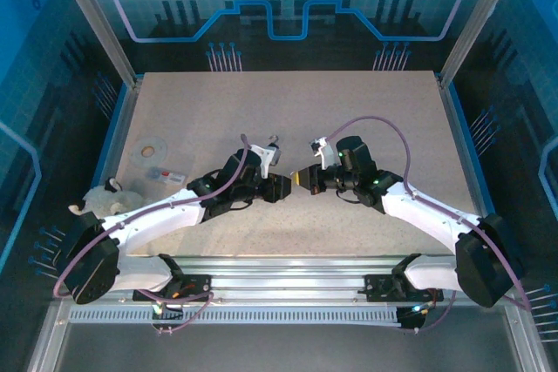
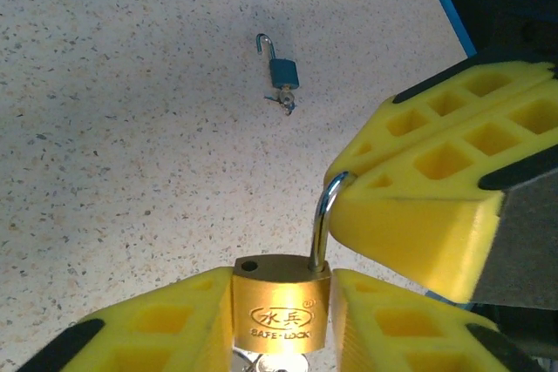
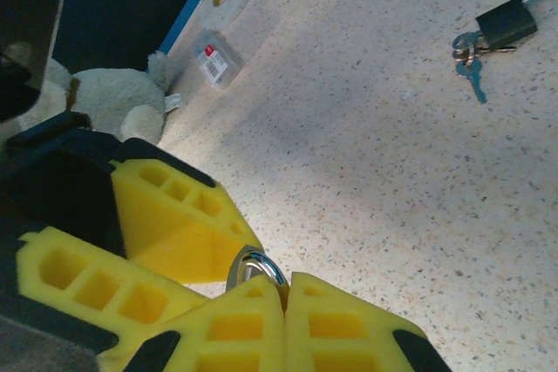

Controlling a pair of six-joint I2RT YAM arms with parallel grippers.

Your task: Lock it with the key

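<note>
Robot at work: the left arm and right arm are wearing white shells over black joints, with thin purple cables looping behind each gripper. The left gripper and right gripper are showing yellow fingers moulded with square pockets and edged in black.

- Brass padlock: key cut off by the lower edge of the left wrist view.
- Shackle: all but its loop hidden between the closed pads of the right gripper, right wrist view.
- Dark padlock: shackle bend cut off at the right edge.
</note>
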